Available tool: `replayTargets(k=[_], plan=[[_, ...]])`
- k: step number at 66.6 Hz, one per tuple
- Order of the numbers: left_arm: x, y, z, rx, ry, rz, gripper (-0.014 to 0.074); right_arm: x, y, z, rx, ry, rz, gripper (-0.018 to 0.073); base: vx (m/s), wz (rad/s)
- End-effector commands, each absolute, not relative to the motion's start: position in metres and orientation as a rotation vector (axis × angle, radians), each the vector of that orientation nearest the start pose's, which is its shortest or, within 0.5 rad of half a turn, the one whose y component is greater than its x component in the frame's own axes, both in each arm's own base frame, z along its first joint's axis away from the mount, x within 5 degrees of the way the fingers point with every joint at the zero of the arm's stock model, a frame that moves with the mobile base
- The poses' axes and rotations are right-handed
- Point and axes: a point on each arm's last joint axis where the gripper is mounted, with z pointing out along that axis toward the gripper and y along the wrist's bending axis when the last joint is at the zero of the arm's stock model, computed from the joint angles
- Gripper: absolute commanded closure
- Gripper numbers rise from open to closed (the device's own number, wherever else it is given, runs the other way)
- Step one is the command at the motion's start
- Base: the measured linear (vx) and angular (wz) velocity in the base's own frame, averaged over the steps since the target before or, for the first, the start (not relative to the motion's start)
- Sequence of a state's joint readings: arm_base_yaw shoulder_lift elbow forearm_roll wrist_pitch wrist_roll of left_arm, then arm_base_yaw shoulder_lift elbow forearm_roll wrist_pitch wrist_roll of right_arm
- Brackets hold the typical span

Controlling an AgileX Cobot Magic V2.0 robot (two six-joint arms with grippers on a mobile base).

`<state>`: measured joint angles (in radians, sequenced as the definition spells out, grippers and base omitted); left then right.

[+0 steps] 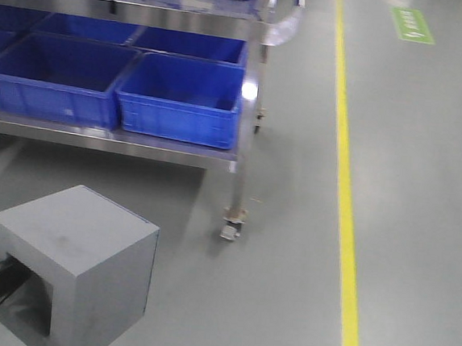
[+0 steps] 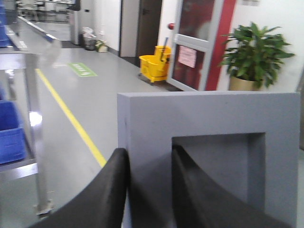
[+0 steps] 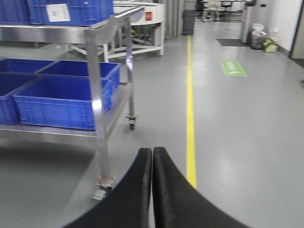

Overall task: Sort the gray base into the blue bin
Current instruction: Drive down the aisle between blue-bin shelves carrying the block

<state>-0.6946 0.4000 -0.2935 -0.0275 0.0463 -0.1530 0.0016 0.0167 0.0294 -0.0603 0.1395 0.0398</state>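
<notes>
Left wrist view | my left gripper [image 2: 149,159] clamped one wall of the gray base [image 2: 213,114], one finger inside its recess | base hung well short of the blue bin [image 1: 179,120] | right gripper [image 3: 152,159] closed, empty | judged: hold clamp until past bin rim.

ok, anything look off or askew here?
Nothing stands out. The gray base sits level in the left tool, one finger in its recess, one outside. The right tool is shut and empty. The blue bins sit straight on the cart shelf; no spill on the floor.
</notes>
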Motion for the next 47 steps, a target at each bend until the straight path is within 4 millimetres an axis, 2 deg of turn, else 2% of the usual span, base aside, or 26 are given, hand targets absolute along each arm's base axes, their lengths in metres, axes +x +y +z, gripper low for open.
replayTargets(k=[1, 17, 47], plan=[[0.0739, -0.0621, 0.3011, 0.387, 1.486, -0.713, 0.0602, 0.06, -0.0001, 0.1904, -0.027, 1.617, -0.026, 0.0568, 0.29, 0.48], [0.0739, -0.0621, 0.3011, 0.387, 1.486, -0.713, 0.0602, 0.06, -0.0001, 0.1904, -0.027, 1.617, -0.026, 0.0568, 0.3, 0.61], [0.0739, -0.0621, 0.3011, 0.386, 1.486, -0.713, 0.0602, 0.06, -0.0001, 0.1904, -0.027, 1.617, -0.026, 0.0568, 0.33, 0.8]])
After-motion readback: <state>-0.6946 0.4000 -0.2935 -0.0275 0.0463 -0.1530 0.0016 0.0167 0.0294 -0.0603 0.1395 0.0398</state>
